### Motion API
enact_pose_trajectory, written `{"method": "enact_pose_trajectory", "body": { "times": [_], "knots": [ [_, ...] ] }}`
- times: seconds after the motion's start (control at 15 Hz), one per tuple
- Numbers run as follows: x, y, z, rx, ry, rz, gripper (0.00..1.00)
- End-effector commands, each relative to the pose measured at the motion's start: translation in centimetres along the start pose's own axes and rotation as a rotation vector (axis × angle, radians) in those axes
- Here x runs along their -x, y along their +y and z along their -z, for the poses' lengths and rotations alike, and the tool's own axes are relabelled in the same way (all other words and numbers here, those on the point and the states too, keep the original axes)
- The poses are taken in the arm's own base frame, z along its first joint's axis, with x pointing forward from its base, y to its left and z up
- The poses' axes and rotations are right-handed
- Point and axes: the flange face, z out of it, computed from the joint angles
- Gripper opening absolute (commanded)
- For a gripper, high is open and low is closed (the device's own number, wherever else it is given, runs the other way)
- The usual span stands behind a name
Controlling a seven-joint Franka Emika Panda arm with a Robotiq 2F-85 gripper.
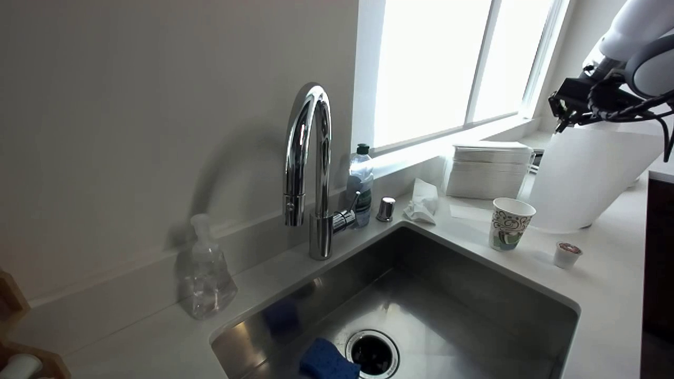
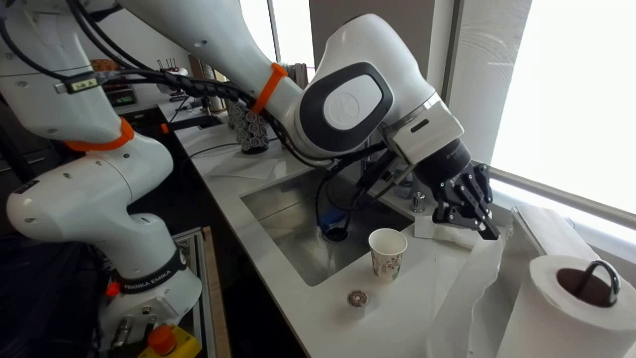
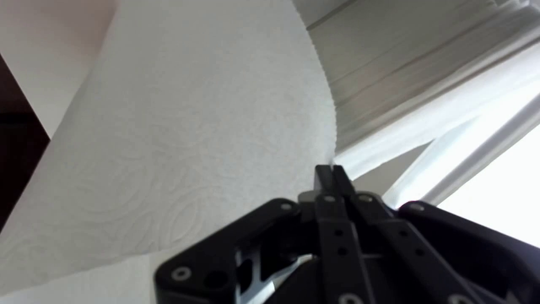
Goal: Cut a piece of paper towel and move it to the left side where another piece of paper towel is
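My gripper (image 3: 331,169) is shut on the edge of the piece of paper towel (image 3: 202,118), a limp white embossed sheet. In both exterior views the gripper (image 1: 561,126) (image 2: 491,233) points downward, and the sheet (image 1: 590,173) (image 2: 459,303) hangs from its fingertips to about counter level. The thick white roll (image 2: 541,318) stands right beside the sheet, with a metal hook at its core. I cannot tell whether the sheet is still joined to the roll. A flat white sheet (image 2: 243,167) lies on the counter across the sink.
A stack of napkins (image 1: 489,171) stands by the window. A paper cup (image 1: 511,226) and a coffee pod (image 1: 567,256) stand near the sink (image 1: 532,284). A crumpled tissue (image 1: 423,202), a dish soap bottle (image 1: 360,184) and the tall faucet (image 1: 321,231) line the sink's back.
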Motion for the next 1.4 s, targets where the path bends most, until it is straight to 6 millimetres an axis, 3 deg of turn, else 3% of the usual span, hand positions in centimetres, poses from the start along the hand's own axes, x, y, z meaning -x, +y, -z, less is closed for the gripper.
{"method": "enact_pose_trajectory", "body": {
  "times": [0.0, 0.53, 1.0, 1.33],
  "knots": [
    [-1.3, -0.5, 2.6, -0.067, 0.043, -0.035, 0.00],
    [-1.4, -3.1, 5.4, -0.139, 0.030, -0.093, 0.00],
    [1.5, -7.6, 7.0, -0.189, -0.121, -0.089, 0.00],
    [2.5, -9.3, 7.9, -0.224, -0.192, -0.068, 0.00]
  ]
}}
